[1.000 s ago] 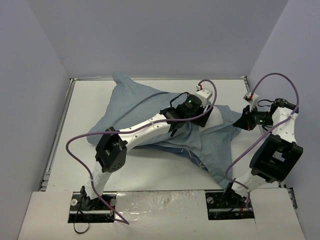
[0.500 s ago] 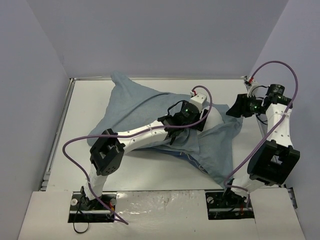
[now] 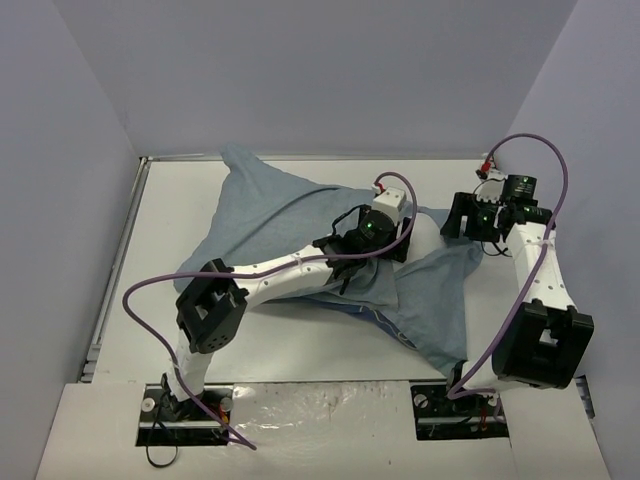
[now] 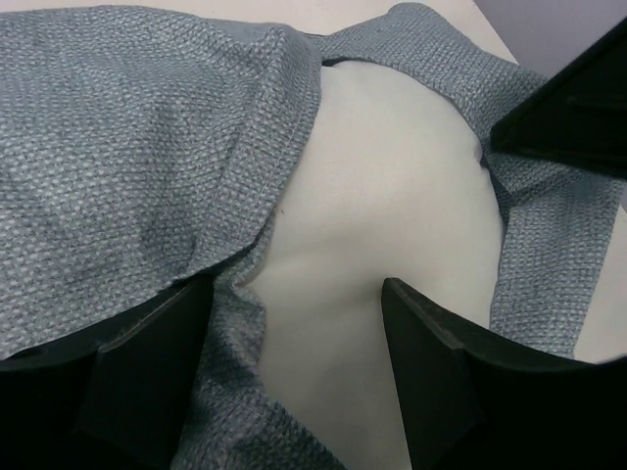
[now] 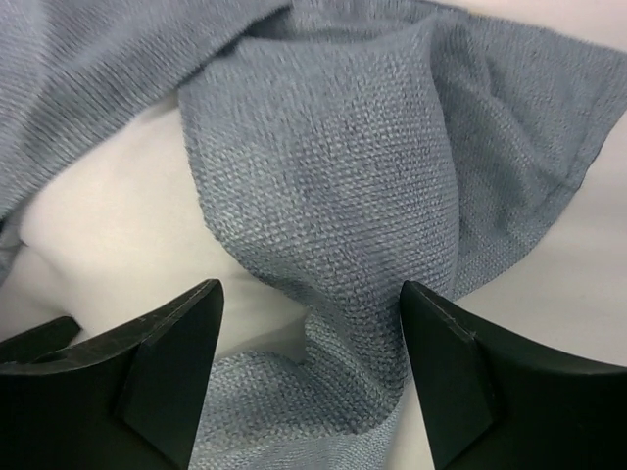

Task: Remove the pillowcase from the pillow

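The pillowcase (image 3: pixel 260 215) lies crumpled across the middle of the table, grey-blue side up. The white pillow (image 3: pixel 428 236) bulges out of its open right end. My left gripper (image 3: pixel 402 246) is open and low over that end. In the left wrist view its fingers straddle the pillowcase hem (image 4: pixel 245 196) and the bare pillow (image 4: pixel 382 196), gripper (image 4: pixel 294 289). My right gripper (image 3: pixel 458 224) faces it from the right, open and holding nothing. Under the right gripper (image 5: pixel 311 294) hangs a loose fold of pillowcase (image 5: pixel 333 166) beside the pillow (image 5: pixel 108 215).
White table (image 3: pixel 170 200) with raised rails at the left and back, closed in by pale walls (image 3: pixel 300 70). A long pillowcase flap (image 3: pixel 440 320) trails toward the right arm's base. Purple cables (image 3: pixel 150 290) loop off both arms.
The right gripper has opened and let go of the pillowcase, then swung left toward the pillow's exposed end. The left gripper crept slightly left and toward the front and stays open.
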Robot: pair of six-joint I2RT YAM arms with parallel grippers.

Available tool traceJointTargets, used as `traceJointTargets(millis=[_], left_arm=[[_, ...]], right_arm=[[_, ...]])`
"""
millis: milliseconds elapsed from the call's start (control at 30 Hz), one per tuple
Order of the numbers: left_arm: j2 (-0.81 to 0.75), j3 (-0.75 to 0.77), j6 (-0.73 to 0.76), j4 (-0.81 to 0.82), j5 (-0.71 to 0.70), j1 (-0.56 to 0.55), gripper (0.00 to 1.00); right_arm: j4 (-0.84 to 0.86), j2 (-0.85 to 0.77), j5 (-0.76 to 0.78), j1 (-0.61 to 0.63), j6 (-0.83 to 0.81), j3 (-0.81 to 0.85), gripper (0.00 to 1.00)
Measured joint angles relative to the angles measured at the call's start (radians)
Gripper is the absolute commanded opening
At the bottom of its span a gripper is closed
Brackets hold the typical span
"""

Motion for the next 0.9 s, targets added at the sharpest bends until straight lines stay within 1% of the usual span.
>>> traceJointTargets(millis=[133, 167, 233, 267, 300, 400, 500, 633, 733, 800, 867, 900], left_arm=[[-0.015, -0.026, -0.022, 0.014, -0.012, 0.0, 0.68], [-0.019, -0.033, -0.027, 0.016, -0.014, 0.0, 0.68], [-0.03, -0.051, -0.04, 0.023, -0.023, 0.0, 0.66], [-0.035, -0.059, -0.047, 0.024, -0.027, 0.001, 0.65], [-0.041, -0.07, -0.054, 0.028, -0.034, 0.001, 0.64], [-0.066, -0.112, -0.079, 0.04, -0.051, 0.007, 0.58], [-0.102, -0.175, -0.108, 0.057, -0.07, 0.016, 0.54], [-0.181, -0.293, -0.156, 0.09, -0.1, 0.027, 0.52], [-0.254, -0.383, -0.19, 0.103, -0.125, 0.037, 0.52], [-0.303, -0.437, -0.209, 0.105, -0.148, 0.047, 0.53], [-0.344, -0.478, -0.222, 0.102, -0.166, 0.06, 0.55], [-0.362, -0.494, -0.225, 0.1, -0.172, 0.067, 0.59]], right_arm=[[-0.008, 0.0, -0.032, 0.003, -0.07, -0.047, 0.66], [-0.014, 0.0, -0.05, 0.003, -0.097, -0.049, 0.64], [-0.032, 0.0, -0.092, 0.003, -0.156, -0.052, 0.58], [-0.036, 0.0, -0.106, 0.003, -0.179, -0.056, 0.53], [-0.037, 0.003, -0.117, 0.003, -0.201, -0.062, 0.4], [-0.038, 0.047, -0.136, 0.003, -0.245, -0.069, 0.21], [-0.031, 0.134, -0.154, 0.003, -0.266, -0.068, 0.11], [-0.033, 0.224, -0.212, 0.029, -0.272, -0.054, 0.05], [-0.034, 0.251, -0.241, 0.079, -0.281, -0.003, 0.01], [-0.029, 0.264, -0.257, 0.112, -0.286, 0.039, 0.0], [-0.011, 0.275, -0.268, 0.145, -0.285, 0.076, 0.0], [0.005, 0.278, -0.272, 0.155, -0.282, 0.085, 0.0]])
